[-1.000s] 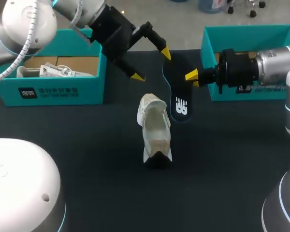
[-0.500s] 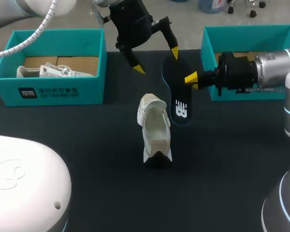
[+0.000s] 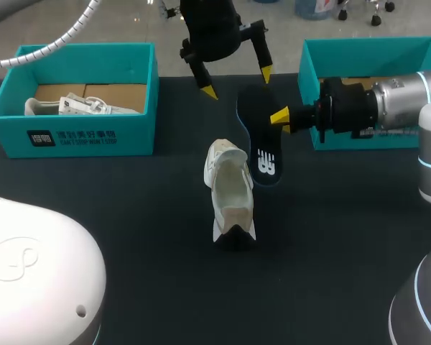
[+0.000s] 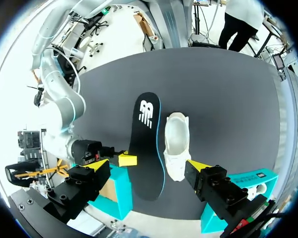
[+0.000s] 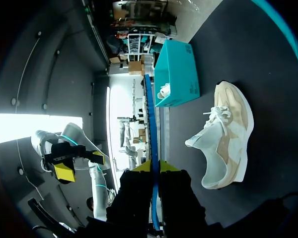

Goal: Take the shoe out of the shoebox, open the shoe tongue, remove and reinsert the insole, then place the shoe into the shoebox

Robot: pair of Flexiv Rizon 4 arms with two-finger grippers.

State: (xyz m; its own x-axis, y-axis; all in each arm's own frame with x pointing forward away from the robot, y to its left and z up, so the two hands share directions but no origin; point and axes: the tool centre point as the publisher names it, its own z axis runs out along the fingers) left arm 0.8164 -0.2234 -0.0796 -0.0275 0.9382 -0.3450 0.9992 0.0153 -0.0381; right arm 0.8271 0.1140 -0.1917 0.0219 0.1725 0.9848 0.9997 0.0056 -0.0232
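White shoe at the centre of the dark worktop. Dark insole just beside it at 1 o'clock, pinched at its 3 o'clock edge by the right hand. Left hand, fingers spread, at 12 o'clock, near the insole's far end. One teal shoebox at 10 o'clock, a second shoebox at 2 o'clock.

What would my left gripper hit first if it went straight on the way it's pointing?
Probably the black insole, held by the right gripper: it lies straight ahead between the open fingers of the left gripper. The white shoe sits just beside that line. Depth is unclear.
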